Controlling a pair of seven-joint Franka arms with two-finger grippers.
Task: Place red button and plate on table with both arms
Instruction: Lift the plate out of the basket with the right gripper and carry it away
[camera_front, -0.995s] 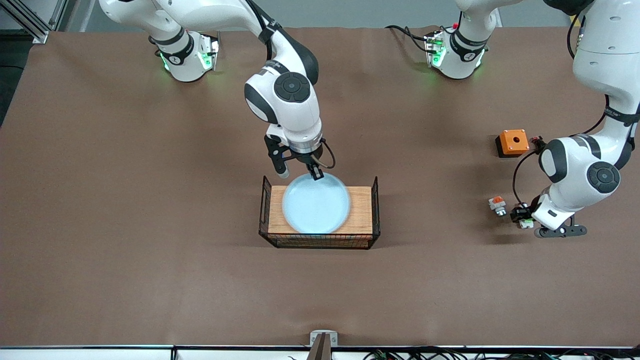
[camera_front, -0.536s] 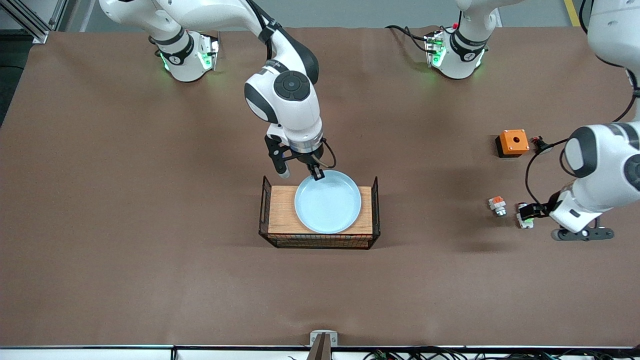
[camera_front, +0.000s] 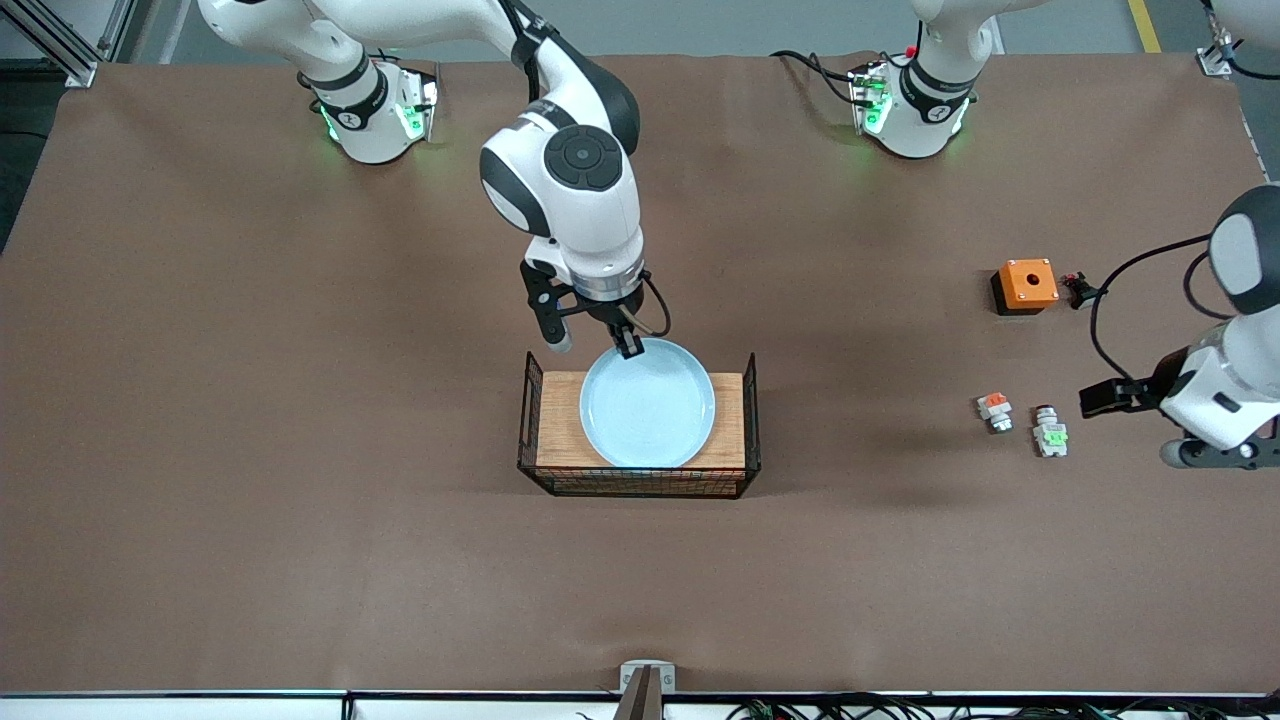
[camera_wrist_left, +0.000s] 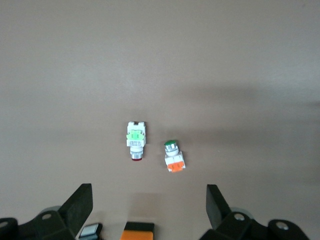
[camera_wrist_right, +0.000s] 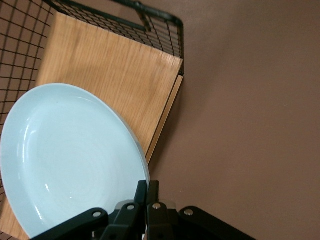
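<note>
Now the right arm reaches down from its base at the top of the front view, wrist pointing almost straight down, and the right gripper (camera_front: 632, 349) is pinched tight on the rim of the plate (camera_front: 648, 404). The right wrist view shows the fingers (camera_wrist_right: 140, 196) pressed together on that pale-blue edge. The plate sits tilted over the wooden tray (camera_front: 560, 420), its gripped edge lifted at the side of the tray nearest the arm bases. Black wire walls stand at both short ends of the tray, and a low wire edge runs along the side nearest the front camera.

Over at the left arm's end of the table, the left arm bends in from the edge of the front view, partly cut off there. The left gripper (camera_wrist_left: 149, 204) hangs with its jaws spread wide and holds nothing, above bare table (camera_front: 300, 400) just beside the small parts. The red button (camera_front: 1050, 437), green on top for all its name, lies flat on the brown sheet, touching nothing. Just beside it, toward the tray, lies an orange-topped switch (camera_front: 994, 410), the two a little apart. Farther from the front camera sits the orange box (camera_front: 1025, 285) with a hole in its top.

Plenty of open brown surface lies between the tray and the small parts, and all along the side nearest the camera. In the left wrist view the orange box is cut off at the picture's edge.
</note>
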